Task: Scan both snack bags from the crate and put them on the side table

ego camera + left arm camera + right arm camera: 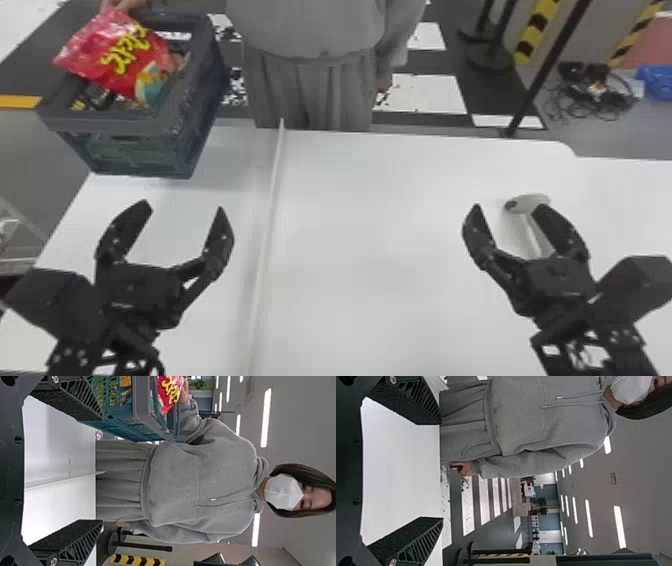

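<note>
In the head view my left gripper [185, 210] stands open above the table's left part, short of the crate [135, 150]. A person's hand holds a red snack bag [112, 55] at the crate's top; darker packages lie inside, and I cannot tell a second snack bag among them. My right gripper [505, 212] is open at the right, beside a white scanner [532, 202] partly hidden behind one finger. The left wrist view has my left gripper [101, 469] with nothing between its fingers, the crate [142, 411] and the red bag [168, 392] beyond. In the right wrist view my right gripper [441, 471] is likewise empty.
A thin raised strip [267, 210] runs front to back across the white table [375, 225]. A person stands at the far edge. Posts and cables [590, 92] are on the floor behind, and a clear-walled container [17, 235] shows at the left edge.
</note>
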